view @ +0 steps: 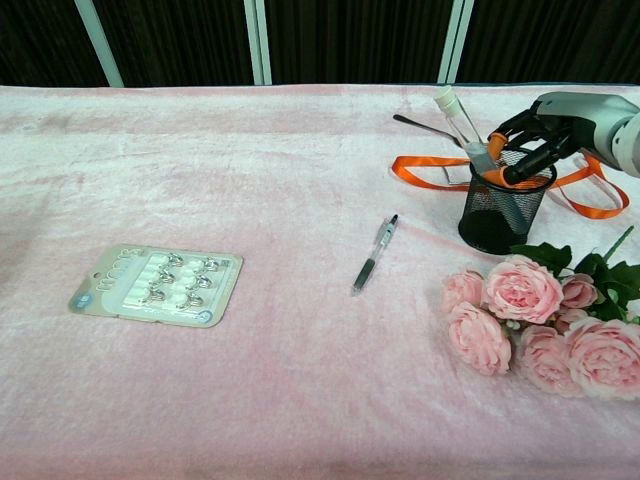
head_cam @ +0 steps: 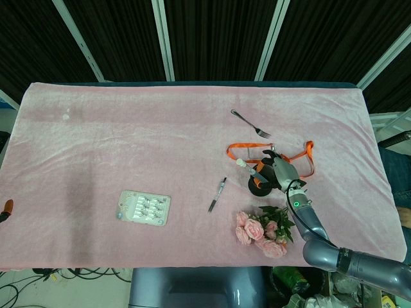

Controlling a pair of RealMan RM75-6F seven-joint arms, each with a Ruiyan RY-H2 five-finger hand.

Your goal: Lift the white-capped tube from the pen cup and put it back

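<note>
The white-capped tube (view: 462,127) stands tilted to the left in the black mesh pen cup (view: 497,218), its cap up and its lower end inside the rim. My right hand (view: 548,122) reaches over the cup from the right and pinches the tube's lower part with orange-tipped fingers (view: 495,147). From the head view, the tube (head_cam: 247,169) leans left out of the cup (head_cam: 259,187), with the right hand (head_cam: 280,171) just beside it. Only an orange fingertip of my left hand (head_cam: 6,206) shows at the left edge.
A pen (view: 375,254) lies left of the cup. Pink roses (view: 535,318) lie right in front of it. An orange ribbon (view: 421,164) and a fork (view: 424,125) lie behind it. A blister card (view: 156,284) sits at the near left.
</note>
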